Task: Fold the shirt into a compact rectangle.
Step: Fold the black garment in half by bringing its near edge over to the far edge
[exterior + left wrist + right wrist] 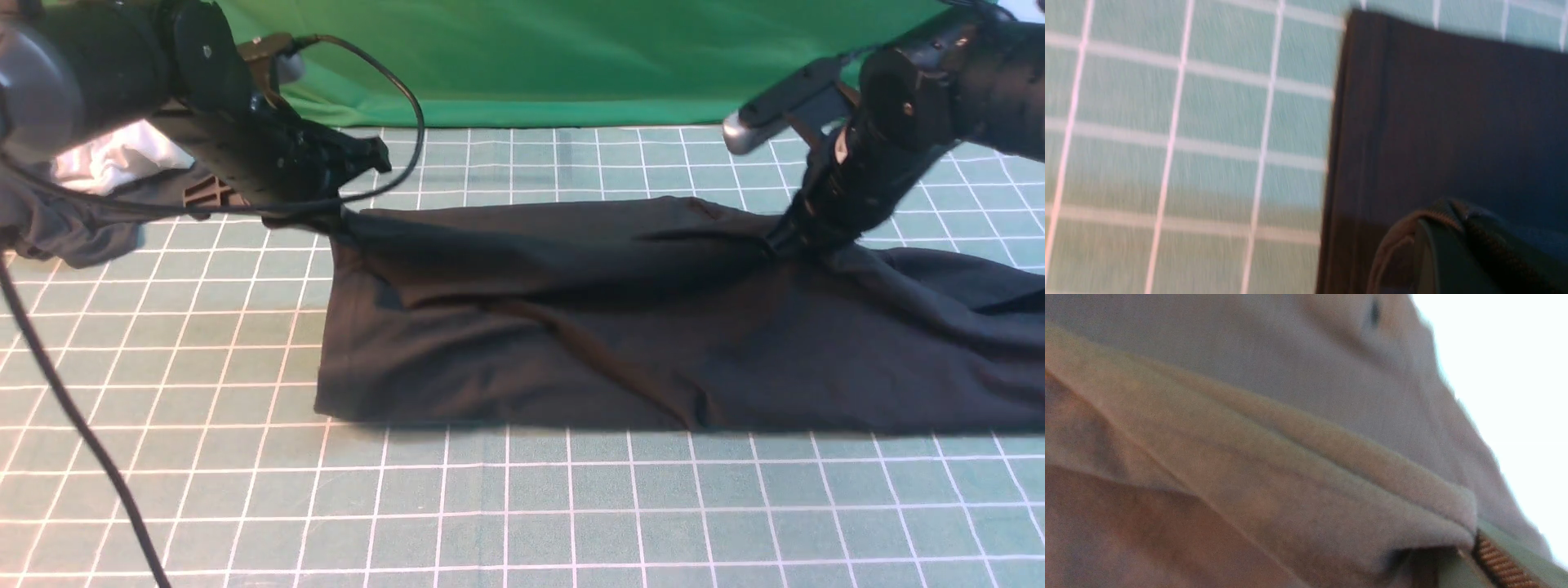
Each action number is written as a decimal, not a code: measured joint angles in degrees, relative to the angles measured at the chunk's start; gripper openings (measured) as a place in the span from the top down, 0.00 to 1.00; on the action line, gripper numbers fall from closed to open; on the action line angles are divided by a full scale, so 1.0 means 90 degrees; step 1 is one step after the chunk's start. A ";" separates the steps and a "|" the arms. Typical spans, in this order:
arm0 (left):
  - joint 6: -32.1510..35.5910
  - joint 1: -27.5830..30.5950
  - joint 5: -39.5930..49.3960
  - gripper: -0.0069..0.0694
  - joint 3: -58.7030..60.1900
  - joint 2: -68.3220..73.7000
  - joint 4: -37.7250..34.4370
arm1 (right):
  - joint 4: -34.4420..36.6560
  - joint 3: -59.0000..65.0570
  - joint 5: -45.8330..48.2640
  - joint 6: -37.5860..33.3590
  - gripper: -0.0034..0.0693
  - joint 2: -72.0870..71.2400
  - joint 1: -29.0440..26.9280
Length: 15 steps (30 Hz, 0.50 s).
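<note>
The black shirt (620,327) lies as a long folded band across the green grid mat, running off the right edge; its print and label are hidden. My left gripper (331,219) is shut on the shirt's far left corner, held a little off the mat. My right gripper (780,243) is shut on the shirt's far edge toward the right. In the left wrist view the shirt (1453,114) shows its straight left edge, with the left gripper (1447,212) in front of the cloth. Folded shirt cloth (1257,465) fills the right wrist view and runs into the right gripper (1472,539).
A dark grey garment (73,229) bunched with a white cloth (110,159) sits at the far left behind my left arm. A black cable (73,416) hangs over the mat's left side. A green backdrop (571,57) closes the far edge.
</note>
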 joint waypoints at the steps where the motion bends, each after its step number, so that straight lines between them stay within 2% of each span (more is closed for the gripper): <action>1: 0.0000 0.0022 -0.0023 0.89 -0.0027 0.0025 -0.0006 | 0.0000 -0.0036 -0.0060 0.0000 0.90 0.0023 -0.0009; 6: 0.0118 0.0087 -0.1054 0.89 -0.0186 0.0611 -0.0027 | -0.0016 -0.0264 -0.0862 -0.0008 0.88 0.0547 -0.0034; 11: 0.0104 0.0087 -0.1728 0.89 -0.0193 0.0853 -0.0055 | -0.0025 -0.0300 -0.1368 -0.0008 0.77 0.0778 -0.0099; 12: -0.0026 0.0095 -0.1820 0.89 -0.0193 0.0905 -0.0035 | -0.0025 -0.0304 -0.1509 0.0010 0.67 0.0841 -0.0163; 15: -0.0452 0.0157 -0.1967 0.88 -0.0193 0.0945 0.0023 | -0.0046 -0.0335 -0.1649 0.0227 0.49 0.0865 -0.0321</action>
